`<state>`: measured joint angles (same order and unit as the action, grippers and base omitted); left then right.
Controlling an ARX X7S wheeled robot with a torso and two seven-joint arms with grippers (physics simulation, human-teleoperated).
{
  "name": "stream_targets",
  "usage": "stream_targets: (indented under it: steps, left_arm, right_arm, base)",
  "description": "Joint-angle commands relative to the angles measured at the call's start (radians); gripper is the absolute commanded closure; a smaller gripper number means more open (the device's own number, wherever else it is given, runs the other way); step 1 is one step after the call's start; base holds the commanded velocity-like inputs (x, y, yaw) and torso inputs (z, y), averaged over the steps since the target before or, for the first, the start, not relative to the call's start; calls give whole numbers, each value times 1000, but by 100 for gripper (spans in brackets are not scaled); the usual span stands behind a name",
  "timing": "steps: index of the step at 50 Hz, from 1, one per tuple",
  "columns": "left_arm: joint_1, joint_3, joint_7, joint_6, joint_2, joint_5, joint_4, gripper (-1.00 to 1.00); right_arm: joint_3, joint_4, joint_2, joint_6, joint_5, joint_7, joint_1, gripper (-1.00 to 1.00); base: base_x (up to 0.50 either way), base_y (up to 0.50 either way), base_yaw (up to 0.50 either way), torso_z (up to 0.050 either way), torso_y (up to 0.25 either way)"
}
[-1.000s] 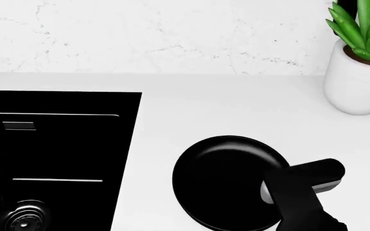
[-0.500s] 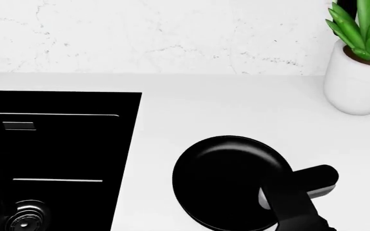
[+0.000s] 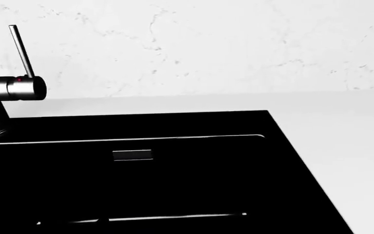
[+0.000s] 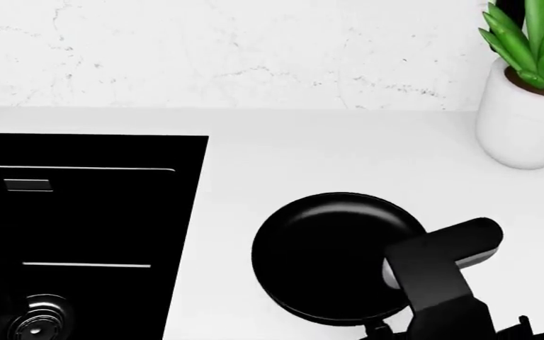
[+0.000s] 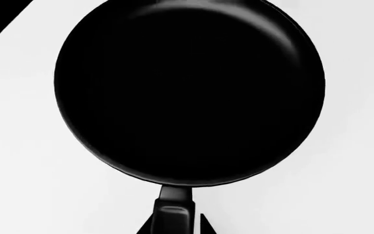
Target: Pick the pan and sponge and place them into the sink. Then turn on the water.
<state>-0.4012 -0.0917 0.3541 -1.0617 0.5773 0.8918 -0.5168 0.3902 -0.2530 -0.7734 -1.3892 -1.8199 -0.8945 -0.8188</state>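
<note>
Vs half a sec ago the pan (image 4: 333, 255) sits a bit higher in the head view, its far rim closer to the back of the counter (image 4: 348, 152), and its near rim now shows whole w/ a stub of the handle (image 5: 173, 212) at the counter's front edge. My right arm (image 4: 438, 273) has shifted too, its gray-banded end now slightly further back and to the right. That arm comes in from the front-right, crossing over the pan's right rim. My right claw is out of the head view; the wrist cam looks straight down the handle onto the pan, w/ only dark slivers of finger beside the handle at the frame edge, so can't tell if it's clamped or apart. Pan is being lifted off the counter, right of the sink (image 4: 83, 212), well apart from its right edge. Plant pot (image 4: 525, 117) stands at the back-right. Left claw not seen; its cam shows the sink's basin, overflow slot (image 3: 132, 155) and the faucet (image 3: 8, 87) at the back edge.
</note>
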Motion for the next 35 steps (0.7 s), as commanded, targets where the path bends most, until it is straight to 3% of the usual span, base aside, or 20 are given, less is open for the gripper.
stream_targets:
  steps: [1,7,23,35]
  left_arm:
    - [-17,17,14,-3,-13,-1,6,-100]
    - [16,-11,-8,12,10,8,-1,-100]
    - [-27,35,9,6,-11,-2,7,-100]
    - [-7,6,-1,9,14,16,-2,-100]
  right_arm:
    - [-9,-93,-35,-20,224,165,-43,100]
    - [-13,-108,-50,2,266,194,-50,100]
    - [-187,-185,-109,250,352,352,140,100]
    - [-181,-237,-144,280,419,428,194,100]
  base:
    - [0,0,0,0,0]
    - [0,0,0,0,0]
    - [0,0,0,0,1]
    - [0,0,0,0,2]
